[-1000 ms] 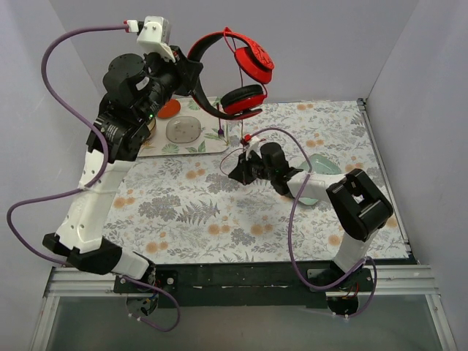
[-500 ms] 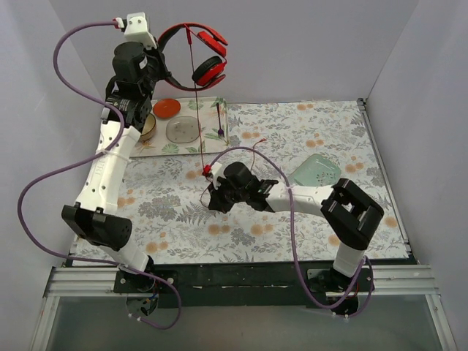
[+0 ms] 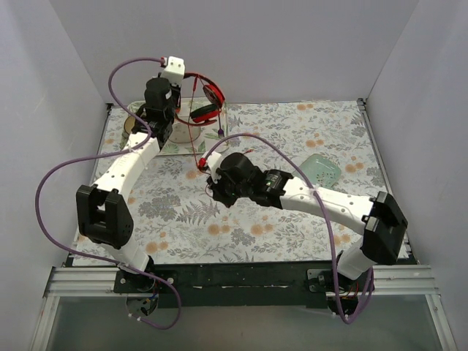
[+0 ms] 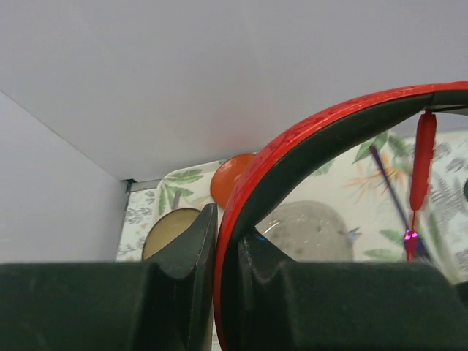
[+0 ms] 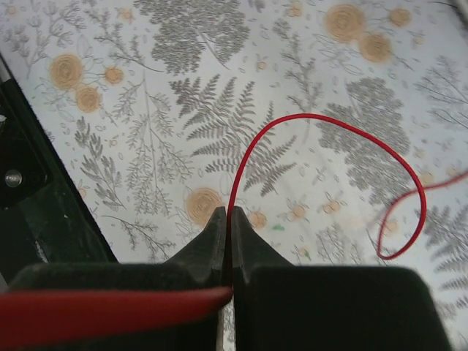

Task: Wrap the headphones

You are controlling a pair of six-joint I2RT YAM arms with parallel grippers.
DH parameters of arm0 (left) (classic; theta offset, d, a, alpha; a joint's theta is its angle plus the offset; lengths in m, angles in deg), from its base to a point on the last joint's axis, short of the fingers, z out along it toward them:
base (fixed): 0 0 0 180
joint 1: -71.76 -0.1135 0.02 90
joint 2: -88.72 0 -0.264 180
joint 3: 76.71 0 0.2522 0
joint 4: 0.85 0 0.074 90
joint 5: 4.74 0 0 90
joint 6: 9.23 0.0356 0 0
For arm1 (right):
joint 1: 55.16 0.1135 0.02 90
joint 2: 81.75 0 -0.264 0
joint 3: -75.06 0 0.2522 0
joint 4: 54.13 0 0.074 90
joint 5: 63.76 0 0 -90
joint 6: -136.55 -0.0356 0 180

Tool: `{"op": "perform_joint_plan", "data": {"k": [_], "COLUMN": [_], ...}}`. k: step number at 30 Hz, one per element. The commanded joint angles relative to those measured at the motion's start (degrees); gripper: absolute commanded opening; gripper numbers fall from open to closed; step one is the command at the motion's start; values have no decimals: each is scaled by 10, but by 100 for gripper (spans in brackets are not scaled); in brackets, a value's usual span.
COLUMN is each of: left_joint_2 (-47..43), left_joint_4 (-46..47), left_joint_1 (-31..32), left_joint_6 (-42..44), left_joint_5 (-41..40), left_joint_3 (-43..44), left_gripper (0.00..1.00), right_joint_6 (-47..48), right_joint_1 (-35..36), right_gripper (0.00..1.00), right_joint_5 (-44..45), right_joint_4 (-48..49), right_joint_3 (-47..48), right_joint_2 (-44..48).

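The red headphones (image 3: 205, 103) with a black-lined headband hang in the air over the back left of the table. My left gripper (image 3: 178, 97) is shut on the headband (image 4: 307, 146), which passes between its fingers (image 4: 227, 234). The thin red cable (image 3: 196, 139) drops from the headphones to my right gripper (image 3: 211, 187) near the table's middle. The right gripper (image 5: 229, 216) is shut on the cable (image 5: 351, 131), which loops ahead of the fingertips just above the floral cloth.
A white tray (image 3: 175, 144) at the back left holds a tan bowl (image 4: 172, 230), a small orange bowl (image 4: 230, 175), a grey plate (image 4: 314, 230) and a purple fork (image 3: 220, 131). A teal plate (image 3: 322, 170) lies at the right. Walls stand on three sides.
My left arm swung the headphones left, then lowered them toward the back-left tray. My right gripper moved left and nearer with the cable in it.
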Motion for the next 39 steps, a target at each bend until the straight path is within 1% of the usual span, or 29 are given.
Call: {"op": "perform_joint_plan", "data": {"k": [1, 3, 6, 7, 8, 9, 10, 11, 12, 14, 15, 17, 19, 21, 28, 29, 31, 32, 33, 34, 36, 37, 39], "left_joint_2": [-43, -60, -88, -97, -105, -118, -124, -130, -137, -155, -161, -177, -193, -203, -229, -231, -232, -232, -235, -235, -238, -240, -243], "left_joint_4": [177, 207, 244, 251, 255, 249, 235, 218, 173, 133, 96, 61, 24, -24, -71, -76, -106, -119, -144, -157, -193, -202, -227], "left_joint_1": [4, 14, 41, 55, 61, 66, 74, 77, 78, 86, 90, 102, 117, 126, 169, 172, 173, 173, 173, 172, 173, 172, 173], "left_joint_6": [151, 188, 256, 272, 289, 291, 289, 281, 264, 249, 235, 222, 202, 195, 201, 191, 167, 136, 121, 106, 66, 53, 27], "left_joint_5": [-17, -10, -2, 0, 3, 10, 17, 26, 48, 65, 72, 91, 107, 119, 129, 138, 162, 175, 201, 206, 262, 273, 301], "left_joint_3": [-86, -144, -206, -245, -260, -275, -286, -289, -290, -288, -289, -290, -291, -294, -315, -314, -298, -290, -281, -260, -241, -220, -203], "left_gripper": [0, 0, 0, 0, 0, 0, 0, 0, 0, 0, 0, 0, 0, 0, 0, 0, 0, 0, 0, 0, 0, 0, 0], "right_joint_6": [75, 85, 99, 104, 107, 109, 112, 119, 122, 141, 148, 156, 163, 159, 139, 137, 135, 134, 133, 131, 127, 125, 130], "right_joint_1": [0, -18, -71, -102, -118, -149, -163, -178, -201, -219, -235, -254, -281, -303, -347, -351, -360, -364, -373, -378, -392, -398, -407], "right_gripper": [1, 1, 1, 1, 1, 1, 1, 1, 1, 1, 1, 1, 1, 1, 1, 1, 1, 1, 1, 1, 1, 1, 1], "right_joint_5": [74, 103, 108, 105, 107, 114, 119, 129, 135, 155, 165, 170, 163, 135, 72, 63, 58, 55, 51, 34, 15, -13, -40], "right_joint_4": [-100, -136, -152, -153, -152, -151, -152, -151, -151, -146, -147, -145, -145, -144, -139, -140, -138, -136, -131, -118, -102, -93, -63], "right_joint_3": [73, 115, 160, 171, 178, 194, 203, 211, 228, 245, 252, 277, 297, 311, 362, 369, 368, 364, 348, 338, 299, 284, 258], "right_joint_2": [70, 70, 66, 66, 66, 63, 59, 56, 48, 38, 27, 13, -7, -20, -44, -46, -50, -49, -43, -39, -23, -18, -1]}}
